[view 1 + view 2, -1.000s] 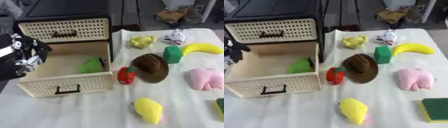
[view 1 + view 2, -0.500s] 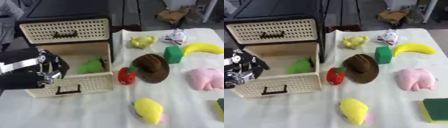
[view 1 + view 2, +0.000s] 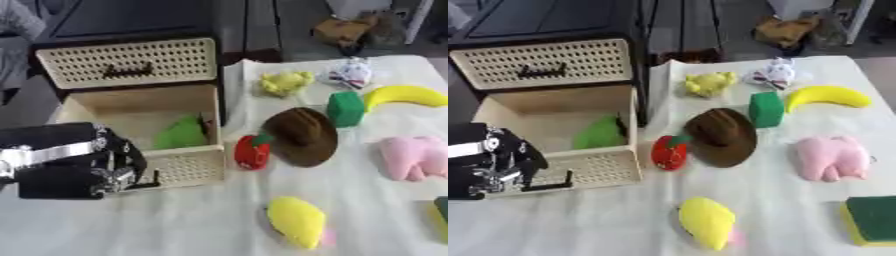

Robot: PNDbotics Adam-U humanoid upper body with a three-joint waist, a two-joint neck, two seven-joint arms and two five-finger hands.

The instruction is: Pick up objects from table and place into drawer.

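Note:
The lower wicker drawer [image 3: 185, 167] stands pulled out, with a green soft item [image 3: 181, 134] lying inside by its right wall. My left hand [image 3: 74, 162], black with silver parts, comes in from the lower left and covers the drawer's front left corner; its fingers are visible by the drawer's handle. On the white cloth to the right lie a red fruit toy [image 3: 252, 151], a brown hat [image 3: 302, 135], a green cube [image 3: 346, 108], a banana [image 3: 405, 95], a yellow plush [image 3: 284, 82], a white toy [image 3: 353, 72], a pink plush [image 3: 416, 157] and a yellow mango [image 3: 296, 221].
A shut upper wicker drawer [image 3: 127, 62] sits in the black cabinet behind the open one. A green-and-yellow sponge [image 3: 872, 220] lies at the cloth's near right edge. Clutter stands on the floor beyond the table.
My left arm has dropped from beside the drawer's left wall to in front of its front left corner. The objects on the cloth have not moved.

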